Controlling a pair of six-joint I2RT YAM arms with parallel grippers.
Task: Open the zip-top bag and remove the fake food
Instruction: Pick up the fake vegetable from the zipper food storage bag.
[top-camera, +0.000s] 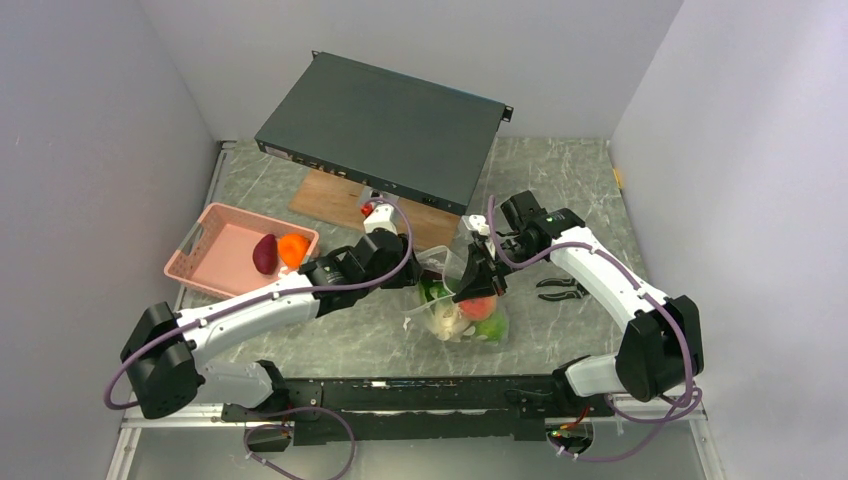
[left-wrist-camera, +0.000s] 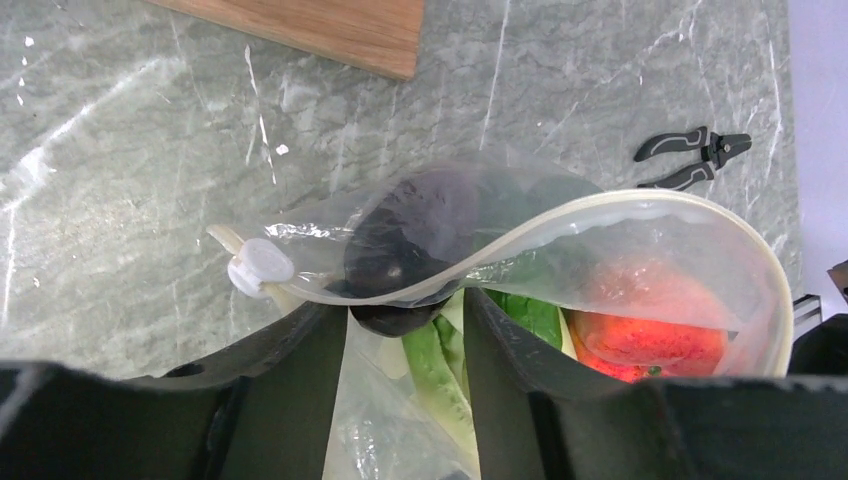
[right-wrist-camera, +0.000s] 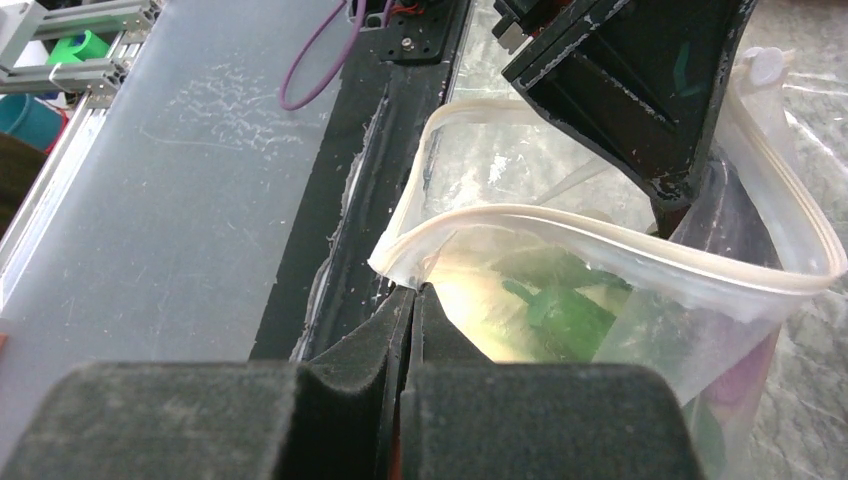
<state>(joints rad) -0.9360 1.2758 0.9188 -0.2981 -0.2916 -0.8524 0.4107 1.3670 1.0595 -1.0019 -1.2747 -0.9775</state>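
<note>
The clear zip-top bag stands open on the table's near middle, its white zip rim spread wide. Inside it are a red-pink fruit, a pale green leafy head and a green piece. My right gripper is shut on the bag's rim, and its jaws pinch the zip strip in the right wrist view. My left gripper is at the bag's left side. Its fingers are part open near a dark purple-red piece. A purple piece and an orange ball lie in the pink basket.
Black pliers lie just right of the bag. A black rack unit sits at the back, raised above a wooden board. Grey walls close in on both sides. A black rail runs along the near edge.
</note>
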